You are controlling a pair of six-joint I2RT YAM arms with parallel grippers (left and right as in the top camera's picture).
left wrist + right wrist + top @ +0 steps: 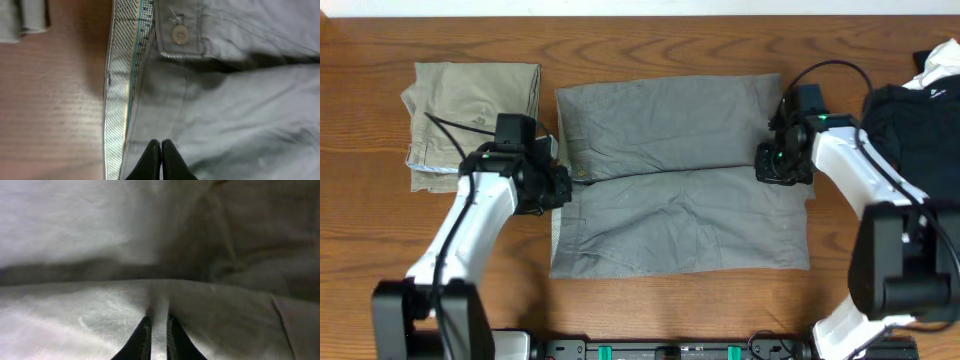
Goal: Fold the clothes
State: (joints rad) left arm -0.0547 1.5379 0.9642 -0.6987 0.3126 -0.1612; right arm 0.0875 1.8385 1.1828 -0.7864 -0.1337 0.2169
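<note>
Left fingers (154, 159) pressed shut at the waistband edge of the mid-grey wrinkled cotton shorts (680, 200); can't tell whether cloth is pinched. Right fingers (141, 340) narrow, empty, just over the fabric at the shorts' opposite edge. Shorts lie flat, mid brown wooden tabletop (620, 30). Folded khaki trousers (470, 110) left of them, black garment (905, 120) right, neither touching.
</note>
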